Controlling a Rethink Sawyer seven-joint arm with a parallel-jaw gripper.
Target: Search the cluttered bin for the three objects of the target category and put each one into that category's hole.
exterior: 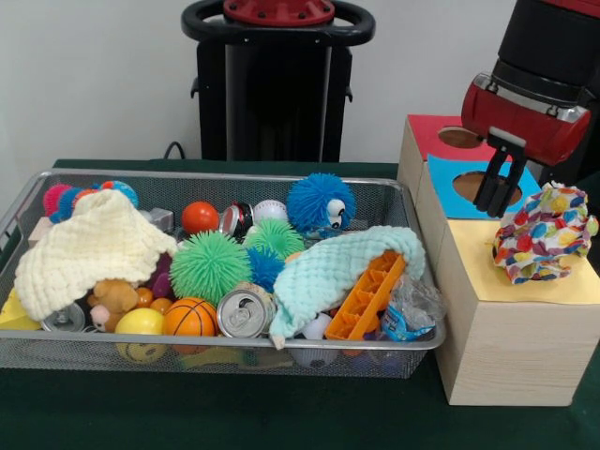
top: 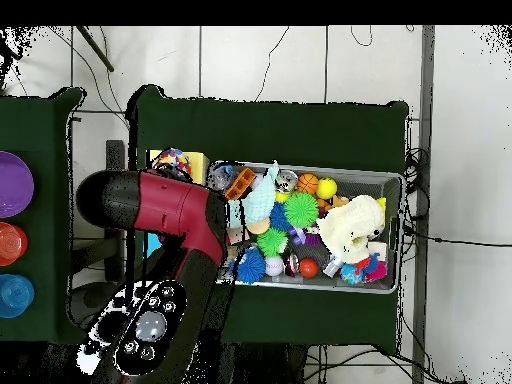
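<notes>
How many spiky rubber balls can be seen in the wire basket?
At least 4 clearly: a green one front of centre, a smaller green one behind it, a small blue one beside them, and a blue one with an eye at the back. More may lie hidden under the cloths.

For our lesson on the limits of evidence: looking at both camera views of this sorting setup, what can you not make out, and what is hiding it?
- Yellow box's hole: front view, covered by the multicoloured cloth on the yellow-topped box; overhead, mostly under the arm.
- Gripper: shut in the front view; overhead, the arm hides it.
- Bin contents: things under the pale-yellow cloth and mint cloth are hidden.
- Other multicoloured pieces: too small overhead to identify.
</notes>
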